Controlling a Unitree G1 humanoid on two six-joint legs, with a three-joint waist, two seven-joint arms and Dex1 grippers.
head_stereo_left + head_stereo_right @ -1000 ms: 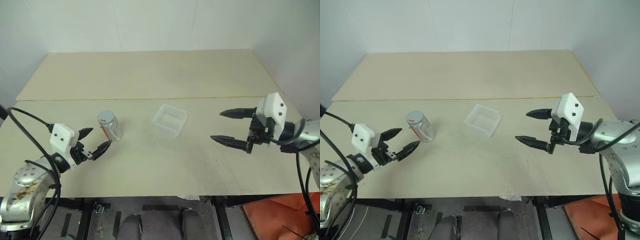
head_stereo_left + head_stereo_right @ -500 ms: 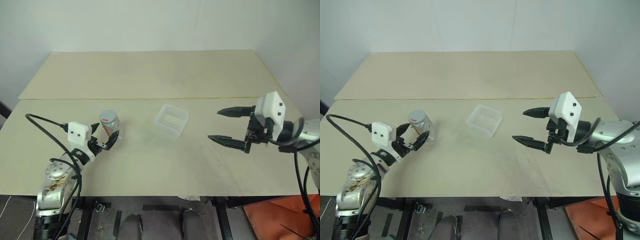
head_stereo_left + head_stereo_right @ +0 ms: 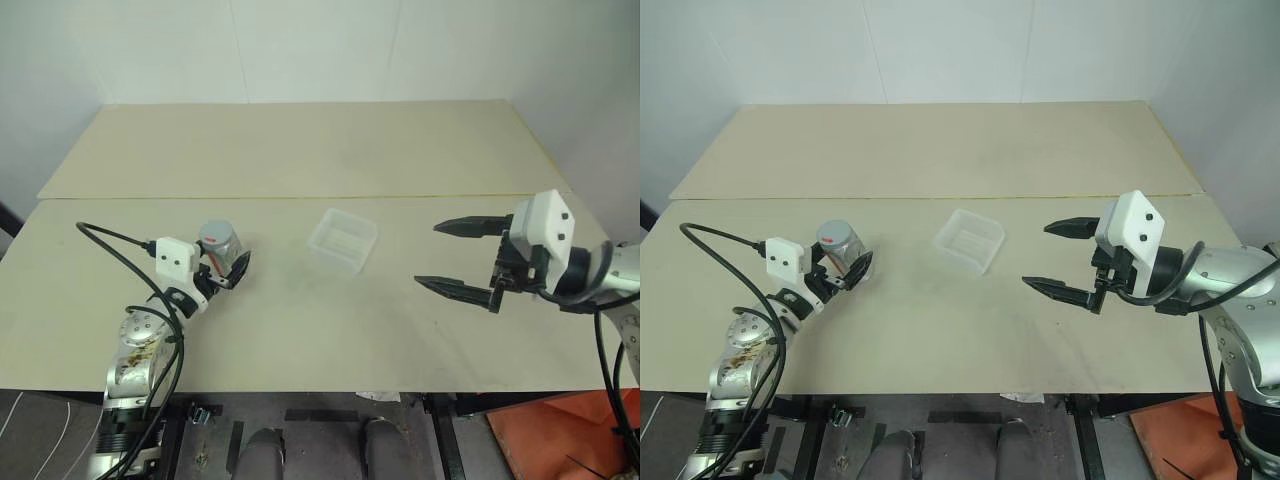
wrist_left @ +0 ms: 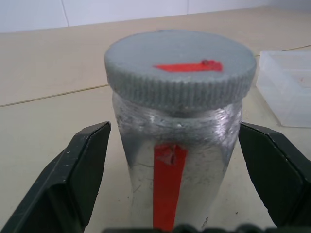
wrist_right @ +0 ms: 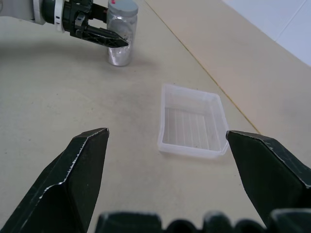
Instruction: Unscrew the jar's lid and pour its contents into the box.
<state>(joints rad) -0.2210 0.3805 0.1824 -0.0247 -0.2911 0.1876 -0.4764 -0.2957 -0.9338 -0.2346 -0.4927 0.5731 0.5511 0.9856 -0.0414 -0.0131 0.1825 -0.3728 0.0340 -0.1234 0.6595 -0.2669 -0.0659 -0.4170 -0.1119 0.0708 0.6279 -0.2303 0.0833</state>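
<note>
Right now the jar (image 4: 175,160) is standing upright w/ lid (image 4: 181,65) on, sitting between the spread fingers of the left gripper (image 3: 226,272), not yet pinched, while the right gripper (image 3: 470,262) is hanging wide open well apart, beyond the box (image 3: 342,240).

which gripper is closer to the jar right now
Left. The left gripper has its fingers on either side of the jar, not yet touching. The right gripper hangs open well beyond the box.
</note>
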